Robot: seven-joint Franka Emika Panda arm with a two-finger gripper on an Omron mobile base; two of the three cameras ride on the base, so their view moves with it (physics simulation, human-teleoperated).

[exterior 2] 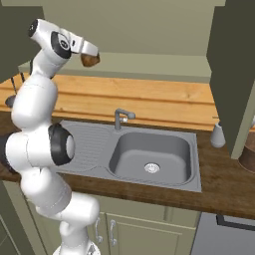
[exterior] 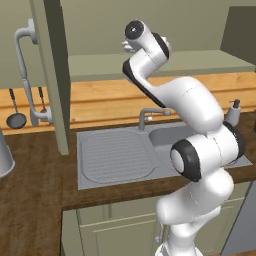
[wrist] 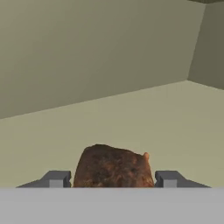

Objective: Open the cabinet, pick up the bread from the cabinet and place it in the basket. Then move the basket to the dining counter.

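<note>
The gripper (wrist: 113, 179) sits at the bottom centre of the hand view with its two dark fingertips (wrist: 56, 178) on either side of the brown bread (wrist: 113, 166), clamped on the loaf. In the right base view the same bread (exterior 2: 90, 60) shows at the upper left, at the end of the hand, above the edge of the cabinet shelf (exterior 2: 149, 64).

The cabinet is already open: its door (exterior: 52, 75) stands edge-on at the left of the left base view, with the grey bar handle (exterior: 25, 75) beside it.

What could go wrong is mostly the grip (the loaf is rounded and crusty-looking, so I judge it could slip). Only the lower part of the bread lies between the fingers, so a quick pull-out might roll it loose and drop it onto the shelf or down toward the sink (exterior 2: 149, 159). Swinging out wide could also clip the open door or the second door (exterior 2: 231, 74) at the right.

The basket may be the brown shape (exterior 2: 247, 152) at the right edge, but I cannot tell.
</note>
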